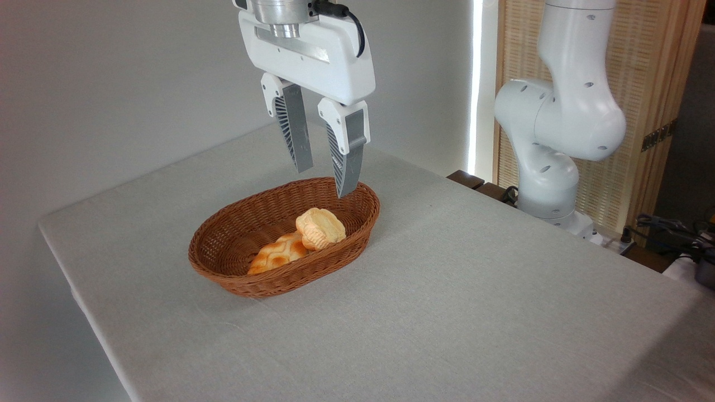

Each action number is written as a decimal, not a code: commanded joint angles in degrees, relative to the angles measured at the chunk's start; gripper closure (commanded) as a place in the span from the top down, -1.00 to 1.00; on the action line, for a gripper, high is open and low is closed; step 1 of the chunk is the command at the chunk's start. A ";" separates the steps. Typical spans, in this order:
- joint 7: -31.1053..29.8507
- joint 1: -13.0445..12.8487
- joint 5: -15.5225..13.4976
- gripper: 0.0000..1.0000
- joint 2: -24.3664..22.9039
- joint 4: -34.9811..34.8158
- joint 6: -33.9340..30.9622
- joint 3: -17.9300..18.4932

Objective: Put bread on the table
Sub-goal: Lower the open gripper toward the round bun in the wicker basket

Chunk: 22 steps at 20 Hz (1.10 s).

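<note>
The bread [320,228], a small pale golden bun with a scalloped edge, lies tilted in the right half of a brown wicker basket [240,279], leaning on a longer orange-brown loaf [278,253]. The basket stands on the table [475,290], which has a light grey cloth top. My gripper [325,180] hangs above the basket's far rim, well above the bun. Its two fingers point down, spread apart, with nothing between them.
The arm's white base [550,139] rises behind the table's far right edge, with cables and dark gear [676,231] beside it. A wooden slatted screen [642,111] stands at the back right. Bare cloth stretches in front of and to the right of the basket.
</note>
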 commanded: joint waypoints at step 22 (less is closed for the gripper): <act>-0.37 -0.37 0.10 1.00 -3.49 -11.70 9.35 -6.61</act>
